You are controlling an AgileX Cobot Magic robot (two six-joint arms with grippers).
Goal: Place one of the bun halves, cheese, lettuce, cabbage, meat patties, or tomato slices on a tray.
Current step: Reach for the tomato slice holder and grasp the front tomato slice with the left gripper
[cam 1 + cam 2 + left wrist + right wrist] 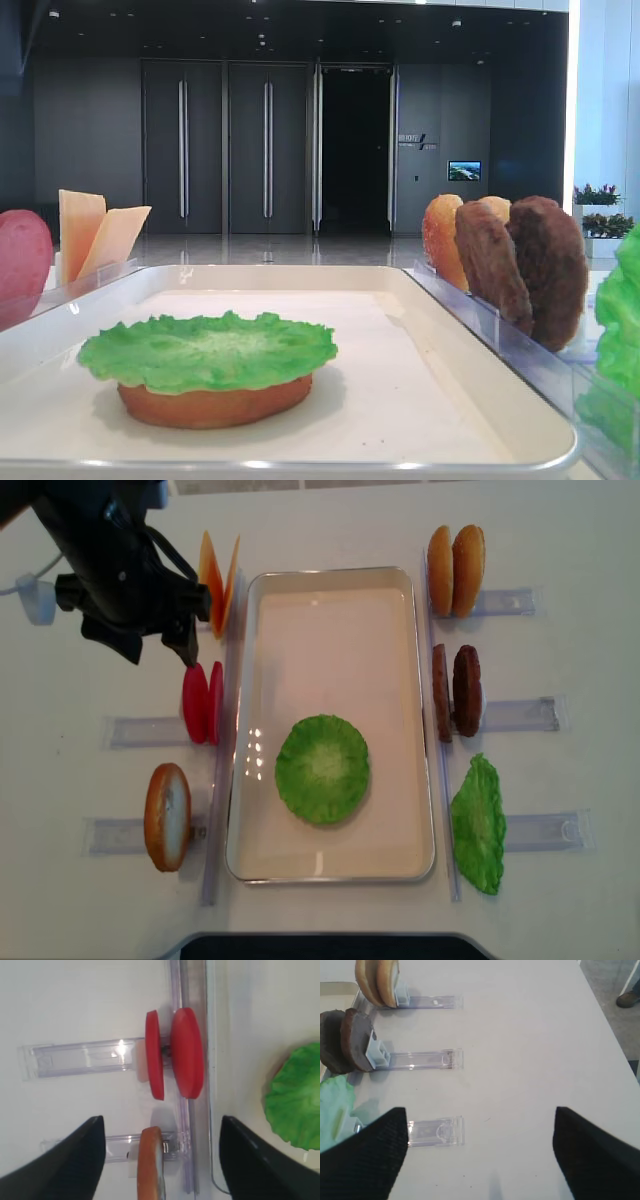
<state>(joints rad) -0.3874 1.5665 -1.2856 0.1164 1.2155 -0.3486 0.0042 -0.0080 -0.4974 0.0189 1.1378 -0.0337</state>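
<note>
Lettuce (208,350) hides bun half (215,403) overhead

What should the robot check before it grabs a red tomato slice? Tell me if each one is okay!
1. Left gripper open wide enough: ok.
2. Tomato slices standing upright in their rack, nothing blocking them: ok.
3. Gripper lined up with the slices: not ok; an orange bun half sits between the fingers instead.
4. Tray has free room: ok.
5. Lettuce lies flat on the bun in the tray: ok.
6. Right gripper out of the way: ok, open over bare table.
</note>
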